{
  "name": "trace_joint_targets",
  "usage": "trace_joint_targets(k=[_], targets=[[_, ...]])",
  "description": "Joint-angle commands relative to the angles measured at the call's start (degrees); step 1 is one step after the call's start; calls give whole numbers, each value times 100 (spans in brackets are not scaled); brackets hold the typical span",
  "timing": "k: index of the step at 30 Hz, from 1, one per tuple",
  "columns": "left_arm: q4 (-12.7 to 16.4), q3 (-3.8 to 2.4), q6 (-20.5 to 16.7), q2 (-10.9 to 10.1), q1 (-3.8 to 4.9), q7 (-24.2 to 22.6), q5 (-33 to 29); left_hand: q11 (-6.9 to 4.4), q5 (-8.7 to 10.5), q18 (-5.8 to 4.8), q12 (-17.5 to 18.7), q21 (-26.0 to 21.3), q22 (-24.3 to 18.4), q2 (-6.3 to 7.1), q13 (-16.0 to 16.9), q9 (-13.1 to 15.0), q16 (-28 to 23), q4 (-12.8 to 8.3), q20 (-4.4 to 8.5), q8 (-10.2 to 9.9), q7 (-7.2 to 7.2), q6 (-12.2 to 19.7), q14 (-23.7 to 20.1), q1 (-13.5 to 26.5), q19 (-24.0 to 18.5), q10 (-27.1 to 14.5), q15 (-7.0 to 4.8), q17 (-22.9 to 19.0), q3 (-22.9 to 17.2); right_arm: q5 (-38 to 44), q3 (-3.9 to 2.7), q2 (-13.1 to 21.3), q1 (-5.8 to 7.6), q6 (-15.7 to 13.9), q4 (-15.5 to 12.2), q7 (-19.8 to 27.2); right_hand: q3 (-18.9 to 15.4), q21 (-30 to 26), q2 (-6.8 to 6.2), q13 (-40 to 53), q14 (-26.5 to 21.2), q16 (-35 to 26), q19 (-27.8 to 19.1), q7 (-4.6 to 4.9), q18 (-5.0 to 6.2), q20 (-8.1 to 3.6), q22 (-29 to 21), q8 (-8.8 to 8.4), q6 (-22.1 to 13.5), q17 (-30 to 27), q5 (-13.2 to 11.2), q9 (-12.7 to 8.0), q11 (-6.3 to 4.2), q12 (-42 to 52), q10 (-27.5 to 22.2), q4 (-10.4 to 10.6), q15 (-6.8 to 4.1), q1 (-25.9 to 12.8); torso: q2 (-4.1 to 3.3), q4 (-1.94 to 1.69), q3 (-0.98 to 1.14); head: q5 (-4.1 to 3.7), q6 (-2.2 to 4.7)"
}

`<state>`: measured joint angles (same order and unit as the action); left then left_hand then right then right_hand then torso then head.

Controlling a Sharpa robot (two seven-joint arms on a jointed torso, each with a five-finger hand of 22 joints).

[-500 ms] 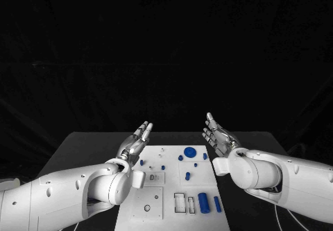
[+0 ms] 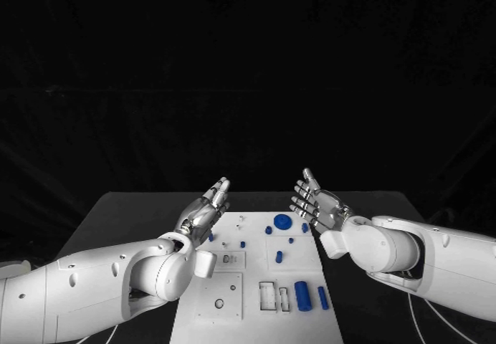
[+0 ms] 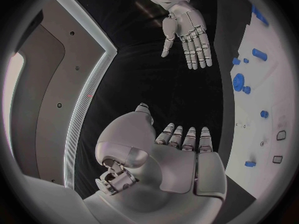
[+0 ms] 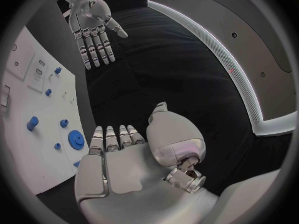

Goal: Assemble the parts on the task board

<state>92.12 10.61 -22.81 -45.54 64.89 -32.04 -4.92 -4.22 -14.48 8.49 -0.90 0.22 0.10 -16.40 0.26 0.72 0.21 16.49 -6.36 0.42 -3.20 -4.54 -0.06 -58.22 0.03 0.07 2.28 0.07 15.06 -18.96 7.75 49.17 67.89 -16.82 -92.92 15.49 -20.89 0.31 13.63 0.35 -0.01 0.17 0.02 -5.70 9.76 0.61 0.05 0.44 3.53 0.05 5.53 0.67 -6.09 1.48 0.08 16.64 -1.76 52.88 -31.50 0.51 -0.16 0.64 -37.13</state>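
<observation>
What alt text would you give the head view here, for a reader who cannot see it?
Both hands hover open above the task board, holding nothing: the left hand over its left edge, the right hand over its right edge. Small blue parts lie on the white board, among them a round blue disc at its far end.

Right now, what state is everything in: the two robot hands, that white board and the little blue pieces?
Left robot hand: open, fingers straight, holding nothing, raised over the board's left edge.
Right robot hand: open, palm facing the left one, holding nothing.
Task board: lying flat on the black table.
Blue gear: resting on the board's far end.
Large blue cylinder: lying flat on the board, untouched.
</observation>
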Motion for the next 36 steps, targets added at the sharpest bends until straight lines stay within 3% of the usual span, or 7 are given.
trace_joint_targets(k=[1,8,15,20,30,33,36], targets=[[-3,-1,349,6,5,-157,46,95,-33,-26,-29,-22,-10,2,7,9,-21,24,-65,37,-58,-11,6,-63,-3,3,52,-7,-19,213,-1,-8,1,458,21,-258,-15,-31,-58,7,1,-17,-2,48,50,113,-5,30,1,-5,-28,5,135,15,-3,-2,-370,-4,5,-2,1,28,-52],[-27,51,388,7,4,-184,87,227,-122,-14,-58,-22,-10,1,14,13,-21,22,-159,42,-80,-43,6,-143,-3,9,130,-7,-38,388,2,-17,-1,582,56,-297,20,-31,-84,5,1,-17,-2,10,-25,415,-5,36,36,-5,-16,10,344,12,-6,-3,118,34,-2,5,-3,29,-82],[-79,113,456,7,1,-202,97,333,-248,-5,-86,-22,-10,-16,20,19,-21,25,-262,48,-44,-86,6,-231,-3,15,229,-7,-83,799,3,-64,-1,630,148,-296,59,-31,-132,2,1,-17,-2,22,-130,605,-5,43,70,-5,22,16,466,1,-9,-9,406,113,-3,17,-4,68,-183],[-85,126,429,-20,-2,-209,98,382,-373,-43,-118,-22,-10,-39,27,25,-21,31,-183,55,19,-129,6,-306,-3,22,194,-7,-205,1388,4,-116,0,738,269,-375,206,-31,-159,-4,1,-17,-2,336,-175,771,-5,108,308,-5,484,55,531,-24,-12,-84,611,483,-3,8,-1,77,-240],[-68,132,444,-118,-2,-279,190,408,-447,-60,-153,-22,-10,-33,34,33,-21,28,-158,65,42,-185,6,-357,-3,32,181,-7,-259,3331,2,-341,28,854,660,-477,344,-31,-323,-1,1,-17,-2,349,-193,1102,-5,134,341,-5,819,56,777,-11,-8,-71,962,1028,-12,9,-4,146,-422],[-29,132,422,-178,-1,-296,306,417,-460,-58,-171,-22,-10,-24,38,38,-21,26,-174,70,64,-220,6,-395,-3,39,191,-7,-275,3969,2,-431,73,824,793,-558,457,-31,-341,4,1,-17,-2,553,-198,1364,-5,180,488,-5,1301,75,807,7,-1,-236,1229,1391,-29,8,-4,172,-474],[19,131,295,-255,5,-314,500,514,-488,-30,-232,-22,-10,0,50,44,-21,27,-288,78,93,-280,6,-461,-3,69,275,-7,-266,4701,1,-535,156,798,934,-693,573,15,-342,15,15,-12,59,651,-138,1611,28,212,612,0,1739,90,933,52,16,-484,1451,1770,-61,6,-8,188,-538]])
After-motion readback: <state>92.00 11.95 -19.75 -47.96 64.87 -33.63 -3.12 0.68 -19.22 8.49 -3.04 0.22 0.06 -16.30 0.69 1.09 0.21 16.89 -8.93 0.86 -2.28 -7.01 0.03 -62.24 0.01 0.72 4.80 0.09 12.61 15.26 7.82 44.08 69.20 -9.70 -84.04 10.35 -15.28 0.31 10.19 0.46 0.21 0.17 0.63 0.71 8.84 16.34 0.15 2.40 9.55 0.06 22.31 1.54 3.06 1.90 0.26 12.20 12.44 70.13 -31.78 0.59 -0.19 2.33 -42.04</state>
